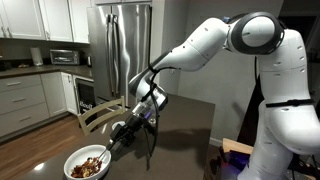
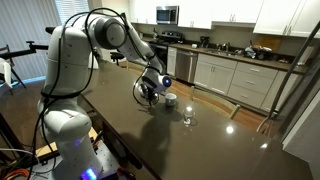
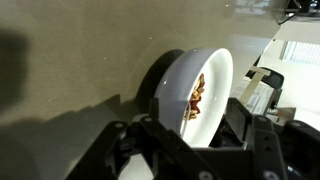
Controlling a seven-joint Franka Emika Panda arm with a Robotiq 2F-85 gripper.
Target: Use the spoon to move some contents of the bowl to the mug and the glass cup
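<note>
In an exterior view the white arm (image 1: 205, 45) reaches down and across the dark bench (image 1: 190, 120), and the gripper (image 1: 114, 142) hangs tilted just above the near rim of the bowl (image 1: 88, 164). The bowl stands at the bench's edge with the contents (image 1: 90, 162) heaped brown and reddish inside it. From here I cannot tell whether the jaws are spread or pinching anything. A steel fridge (image 1: 125, 45) stands behind. In an exterior view from the opposite side, the gripper (image 2: 150, 94) is low over the bench (image 2: 130, 140). The mug (image 2: 171, 99) stands just beside it, and the glass cup (image 2: 187, 119) stands a little farther along, apart from the mug. In the wrist view the bowl (image 3: 215, 75) fills the middle, seen turned on its side, with the contents (image 3: 197, 97) lying inside and the bench (image 3: 70, 70) around it. The dark gripper (image 3: 190, 140) crowds the lower edge, and the state of the jaws is again unclear. The spoon can be picked out in the first exterior view.
</note>
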